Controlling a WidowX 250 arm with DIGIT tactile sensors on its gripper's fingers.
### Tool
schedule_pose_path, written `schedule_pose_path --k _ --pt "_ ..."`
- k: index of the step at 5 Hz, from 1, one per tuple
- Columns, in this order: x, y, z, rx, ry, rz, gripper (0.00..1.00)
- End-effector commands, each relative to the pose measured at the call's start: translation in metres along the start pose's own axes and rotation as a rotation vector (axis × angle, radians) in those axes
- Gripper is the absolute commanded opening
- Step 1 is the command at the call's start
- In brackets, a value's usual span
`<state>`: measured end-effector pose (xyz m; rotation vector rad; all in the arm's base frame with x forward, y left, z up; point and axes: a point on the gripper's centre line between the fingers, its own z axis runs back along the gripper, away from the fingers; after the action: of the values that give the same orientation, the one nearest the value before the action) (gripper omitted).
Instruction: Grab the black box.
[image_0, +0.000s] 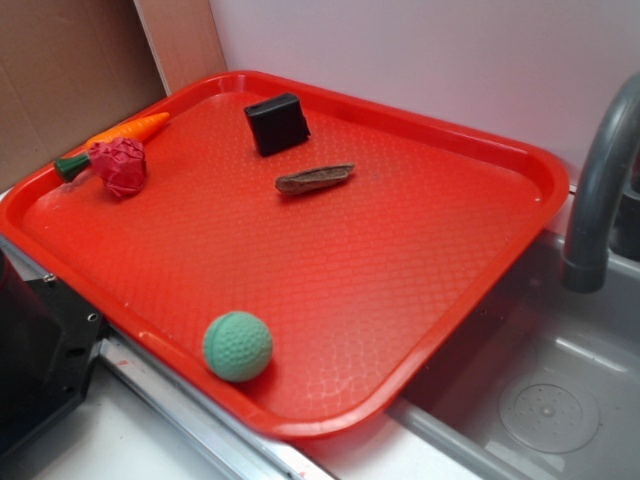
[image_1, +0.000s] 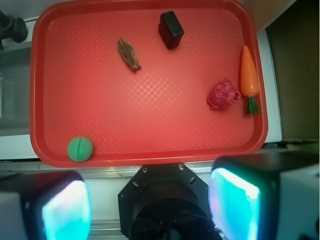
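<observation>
The black box (image_0: 277, 123) is sitting untouched near the far edge of the red tray (image_0: 420, 330), just beyond the brown piece (image_0: 314, 179), so grabbing is not yet begun. The tool (image_1: 150, 202) is hovering high above with pads (image_1: 232, 202) spread apart, blurred and partly cropped.

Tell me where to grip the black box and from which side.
Grip the black box across its two flat side faces, coming down from above. It stands clear on the tray, with the brown piece apart from it, so nothing seems to crowd it.
</observation>
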<state>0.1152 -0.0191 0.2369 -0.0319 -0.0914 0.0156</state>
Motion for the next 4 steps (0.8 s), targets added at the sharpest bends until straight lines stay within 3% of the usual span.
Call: schedule_pose_path --k 1,2,3,4 --pt "0.000 0.000 0.000 0.000 0.000 0.000 1.00" --pt "0.047 0.031 -0.035 0.096 0.011 -0.072 1.00" --pt "0.081 0.050 -0.059 0.133 0.032 -0.098 1.00" --pt "0.116 0.072 -0.090 0.158 -0.006 -0.145 1.00"
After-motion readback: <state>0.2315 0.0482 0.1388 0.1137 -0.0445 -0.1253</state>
